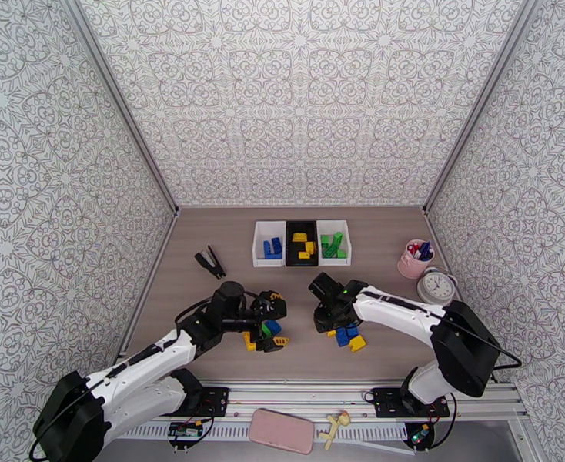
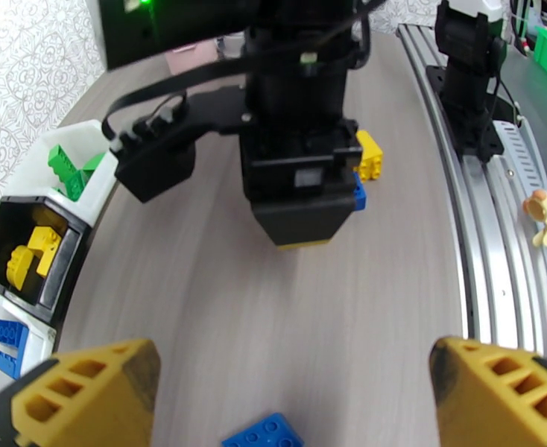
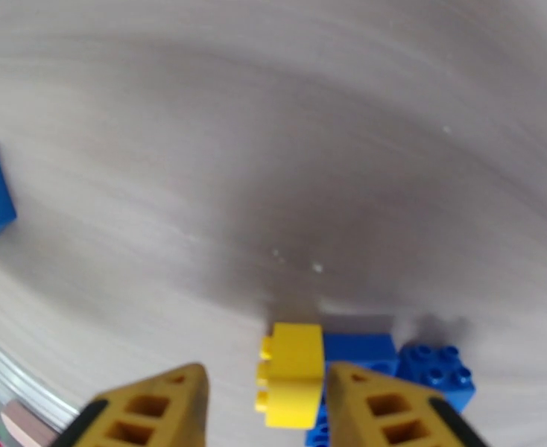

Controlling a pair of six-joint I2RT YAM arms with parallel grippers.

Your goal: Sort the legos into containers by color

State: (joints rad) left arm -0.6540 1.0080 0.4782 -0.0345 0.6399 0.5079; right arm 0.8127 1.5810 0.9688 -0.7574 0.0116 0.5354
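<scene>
Three joined containers stand at the back: a white bin (image 1: 269, 242) with blue legos, a black bin (image 1: 302, 242) with yellow ones, and a white bin (image 1: 333, 242) with green ones. My right gripper (image 3: 266, 370) points down over a small cluster, its fingers partly closed around a yellow brick (image 3: 292, 374). The right finger is against the brick and a gap remains on the left. Two blue bricks (image 3: 434, 370) lie just to the right of it. My left gripper (image 2: 292, 400) is wide open above a blue brick (image 2: 262, 433). Green and yellow bricks (image 1: 249, 340) lie around it.
A pink pen cup (image 1: 415, 259) and a small clock (image 1: 436, 286) stand at the right edge. A black clip (image 1: 211, 262) lies at the back left. A pink phone (image 1: 282, 430) and a small figure (image 1: 335, 429) rest on the front rail. Patterned walls enclose the table.
</scene>
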